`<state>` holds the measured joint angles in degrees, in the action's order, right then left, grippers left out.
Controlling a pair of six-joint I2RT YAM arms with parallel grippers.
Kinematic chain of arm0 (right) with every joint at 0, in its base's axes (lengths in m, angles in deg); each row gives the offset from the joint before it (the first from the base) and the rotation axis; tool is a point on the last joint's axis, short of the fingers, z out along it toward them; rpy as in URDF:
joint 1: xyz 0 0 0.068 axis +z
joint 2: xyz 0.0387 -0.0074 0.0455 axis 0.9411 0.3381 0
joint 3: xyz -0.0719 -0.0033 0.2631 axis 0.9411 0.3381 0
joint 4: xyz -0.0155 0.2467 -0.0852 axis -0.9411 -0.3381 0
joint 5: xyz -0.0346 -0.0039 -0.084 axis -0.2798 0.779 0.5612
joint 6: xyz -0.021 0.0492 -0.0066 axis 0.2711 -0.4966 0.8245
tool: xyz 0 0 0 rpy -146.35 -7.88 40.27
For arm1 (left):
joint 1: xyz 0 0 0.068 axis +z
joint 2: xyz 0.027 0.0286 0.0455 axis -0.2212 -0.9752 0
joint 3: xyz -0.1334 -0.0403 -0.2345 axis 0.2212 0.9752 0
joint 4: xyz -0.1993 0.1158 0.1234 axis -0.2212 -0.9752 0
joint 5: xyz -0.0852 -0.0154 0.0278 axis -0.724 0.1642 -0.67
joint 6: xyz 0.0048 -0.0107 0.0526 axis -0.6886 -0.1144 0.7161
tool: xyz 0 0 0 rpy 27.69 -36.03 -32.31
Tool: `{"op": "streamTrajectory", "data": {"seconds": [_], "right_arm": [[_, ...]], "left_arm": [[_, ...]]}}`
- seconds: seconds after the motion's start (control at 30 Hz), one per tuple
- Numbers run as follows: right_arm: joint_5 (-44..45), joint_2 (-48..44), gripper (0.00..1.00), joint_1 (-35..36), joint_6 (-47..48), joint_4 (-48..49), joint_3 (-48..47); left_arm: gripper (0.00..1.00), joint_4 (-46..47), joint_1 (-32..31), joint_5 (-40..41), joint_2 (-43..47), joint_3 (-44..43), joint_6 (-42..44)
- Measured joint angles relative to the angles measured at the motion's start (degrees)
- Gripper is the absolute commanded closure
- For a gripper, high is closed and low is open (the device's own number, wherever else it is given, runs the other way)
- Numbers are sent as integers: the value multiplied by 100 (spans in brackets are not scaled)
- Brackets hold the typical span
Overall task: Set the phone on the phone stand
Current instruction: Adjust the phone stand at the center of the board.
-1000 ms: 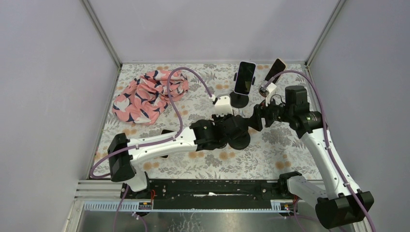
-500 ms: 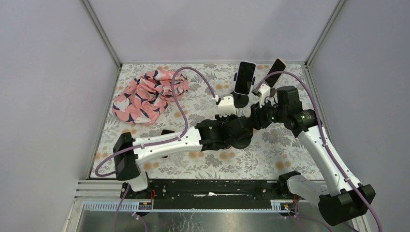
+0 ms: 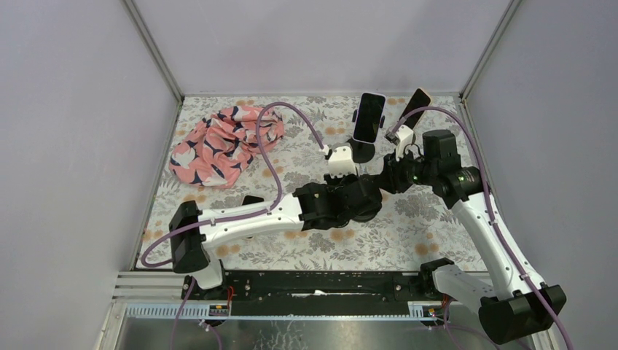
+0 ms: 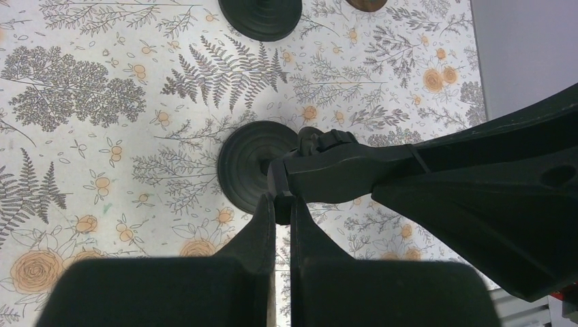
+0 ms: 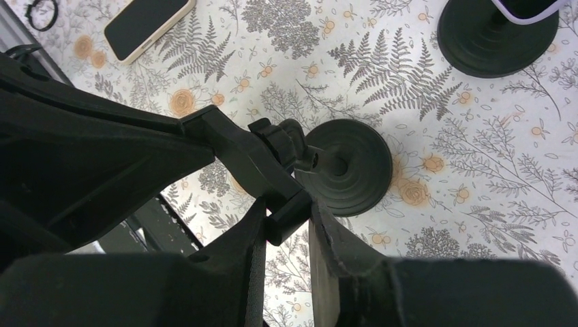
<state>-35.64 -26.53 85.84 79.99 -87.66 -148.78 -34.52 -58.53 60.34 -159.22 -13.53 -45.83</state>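
Both arms are in over the middle of the floral surface point(image 3: 437, 226), and both are working on the same thing: the empty phone stand point(image 4: 247, 174). Its round black base hangs in the air above the surface, and its black cradle arm point(image 5: 235, 150) leans out from the stem towards the wrist cameras.

The left tool point(image 4: 283, 199) is pinched down to a slit, with the end of that cradle arm caught right at its tips. The right tool point(image 5: 285, 216) is narrow too, its two fingers pressed on either side of a lower edge of the same cradle arm, well above the base (so that is two grips on one stand, coming in from opposite sides).

And the phone point(image 5: 146, 26)? It is in neither tool. It lies flat on the surface, dark screen up in a pale case, up in the top left corner of the right wrist view. That puts it well apart from the right tool and from the phone stand, on the far side of the cradle arm.

Along the back edge stand two occupied stands, each already carrying a handset: the black one point(image 3: 370, 117) holds its handset upright, and the right-hand one point(image 3: 417, 104) holds its handset tilted. A crumpled pink patterned cloth point(image 3: 226, 144) lies off to the far left, well clear of both tools.
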Motion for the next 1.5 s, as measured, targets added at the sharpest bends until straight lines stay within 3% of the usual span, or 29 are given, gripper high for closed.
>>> {"op": "streamTrajectory", "data": {"seconds": [0.63,1.2,1.37,1.5], "right_arm": [[-1213,413,96,-496,57,81,-2],[-1220,501,99,-472,190,474,-48],[-1237,498,97,-470,168,487,-44],[-1121,505,88,-260,173,549,4]], "left_arm": [[100,367,157,-289,439,472,101],[100,898,765,-1300,870,848,542],[100,927,791,-1408,876,855,634],[100,796,835,-1539,872,848,699]]}}
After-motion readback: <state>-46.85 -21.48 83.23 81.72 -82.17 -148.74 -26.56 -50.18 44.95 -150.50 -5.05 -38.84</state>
